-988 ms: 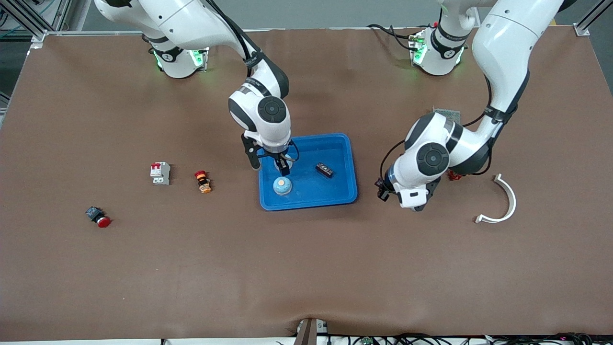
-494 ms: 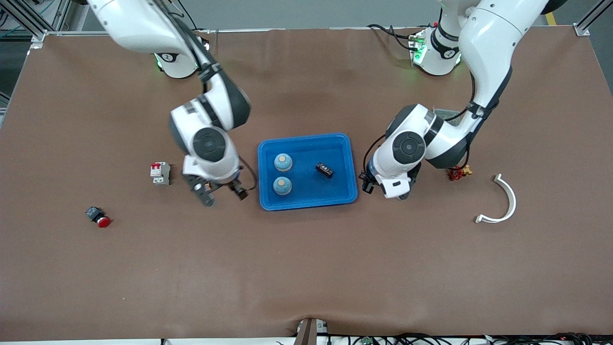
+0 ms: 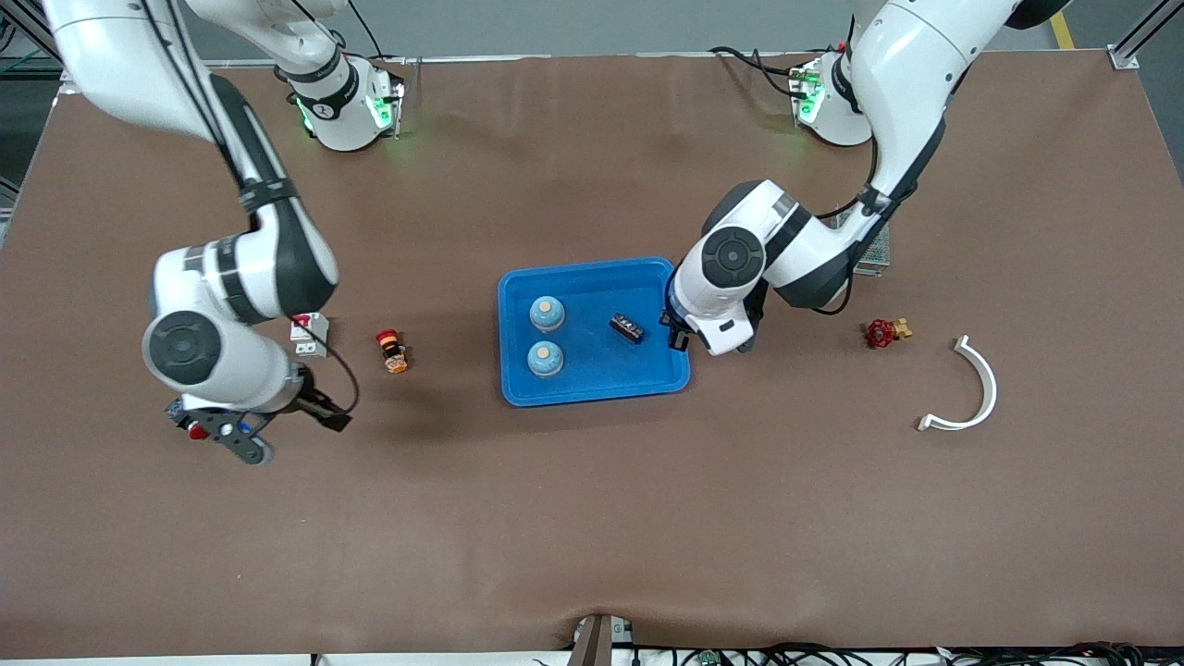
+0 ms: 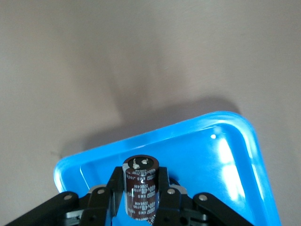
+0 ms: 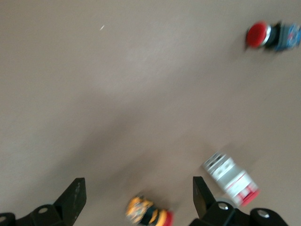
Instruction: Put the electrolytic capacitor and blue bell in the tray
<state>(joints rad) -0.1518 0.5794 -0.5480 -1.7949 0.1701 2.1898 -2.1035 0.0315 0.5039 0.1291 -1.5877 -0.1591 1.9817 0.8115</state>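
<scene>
Your left tool (image 4: 141, 207) is clamped on the electrolytic capacitor (image 4: 139, 187), a dark brown can held upright between the two fingers (image 4: 106, 197), with its black top showing. In the front view, this left tool (image 3: 680, 328) hangs over the rim of the tray (image 3: 680, 305) at the end toward the left arm; the capacitor itself is hidden under the wrist there. In the left wrist view you see the blue tray (image 4: 235, 160) directly beneath the capacitor, its rounded corner and raised rim just past the fingertips.

Inside the tray, away from your left tool toward the right arm's end, stand two blue bells. One blue bell (image 3: 547, 313) is farther from the front camera, the other bell (image 3: 545, 357) nearer. A small black block (image 3: 626, 327) lies in the tray between the bells and your left tool.

Your right tool (image 3: 268, 427) is spread wide and holds nothing. It hangs over the bench (image 3: 592, 518) well apart from the tray, at the right arm's end. The right wrist view shows its open fingers (image 5: 73, 195) above bare bench, with an orange and black part (image 5: 148, 213), a grey breaker (image 5: 231, 179) and a red push button (image 5: 273, 35) lying out ahead of the right tool (image 5: 138, 197).
</scene>
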